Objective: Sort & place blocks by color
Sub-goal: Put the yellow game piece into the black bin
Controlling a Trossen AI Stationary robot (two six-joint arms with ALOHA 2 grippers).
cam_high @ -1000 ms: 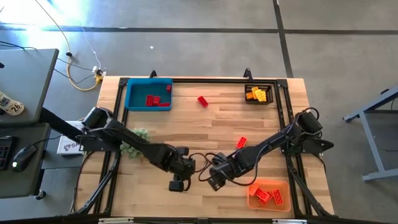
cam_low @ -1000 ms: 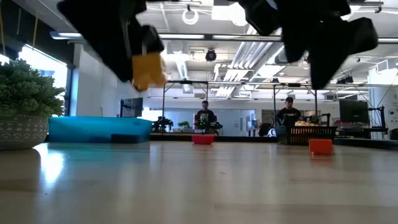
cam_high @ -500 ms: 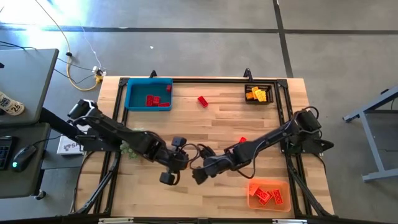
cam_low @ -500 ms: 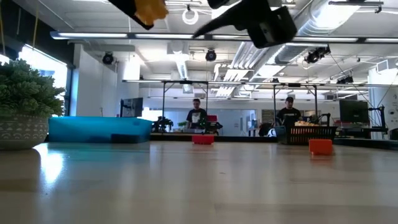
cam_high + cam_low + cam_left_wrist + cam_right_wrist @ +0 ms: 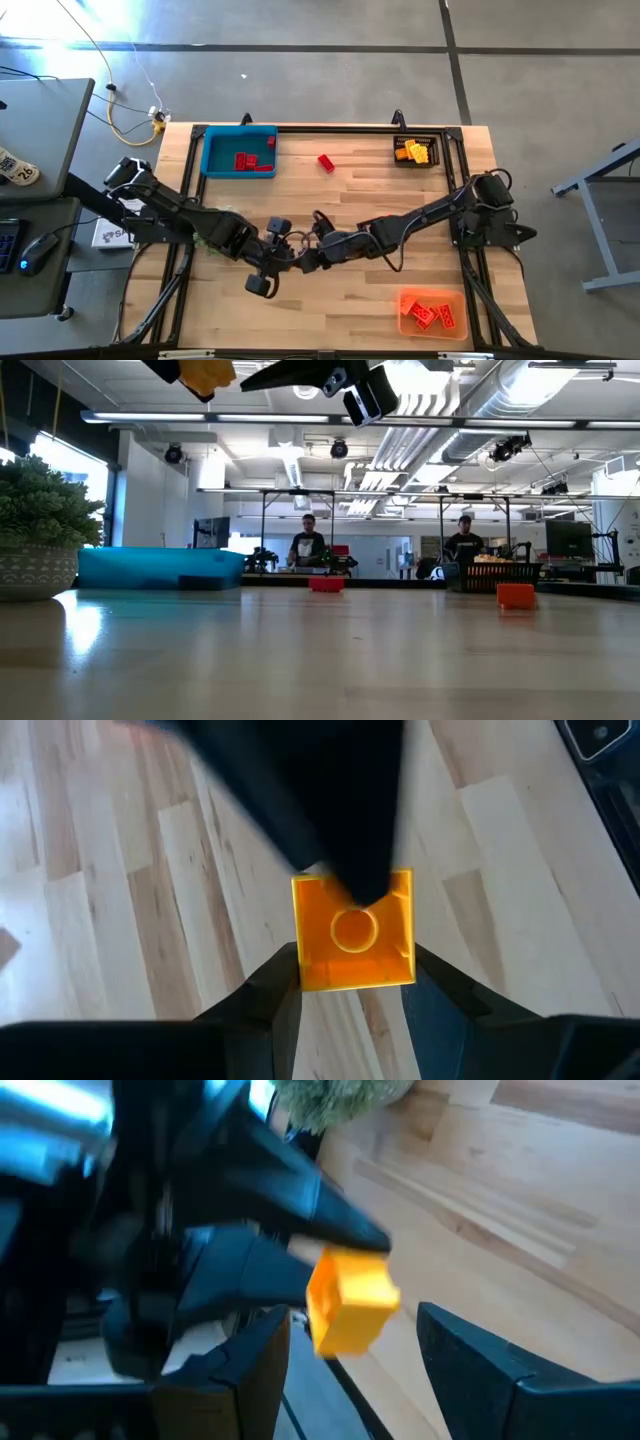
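My left gripper (image 5: 353, 995) is shut on a yellow block (image 5: 353, 932) high above the middle of the table, at the top edge of the low view (image 5: 205, 372). My right gripper (image 5: 365, 1370) is open and faces it closely, one finger on either side of the block (image 5: 350, 1302). From above, the two grippers meet left (image 5: 290, 255) against right (image 5: 308, 257). A red block (image 5: 326, 162) lies loose on the far part of the table. An orange block (image 5: 515, 595) also rests on the table. My left gripper pinches the yellow block by two opposite side walls (image 5: 310, 970) between its two fingers. The block's hollow underside with one round tube faces the wrist camera. It is lifted clear, well above the table. My right gripper: I cannot tell whether its fingers touch the block.
A blue bin (image 5: 212, 160) with red blocks stands at the far left, and a black bin (image 5: 400, 141) with yellow blocks at the far right. An orange bin (image 5: 405, 318) with red blocks sits near right. A green plant clump (image 5: 222, 214) lies under my left arm. People stand in the room beyond.
My left gripper has risen with the yellow block, from low over the table up to the top of the low view, and has turned toward the right arm. My right gripper has moved toward the table's left and far edge, also rising, until it closes in around the block.
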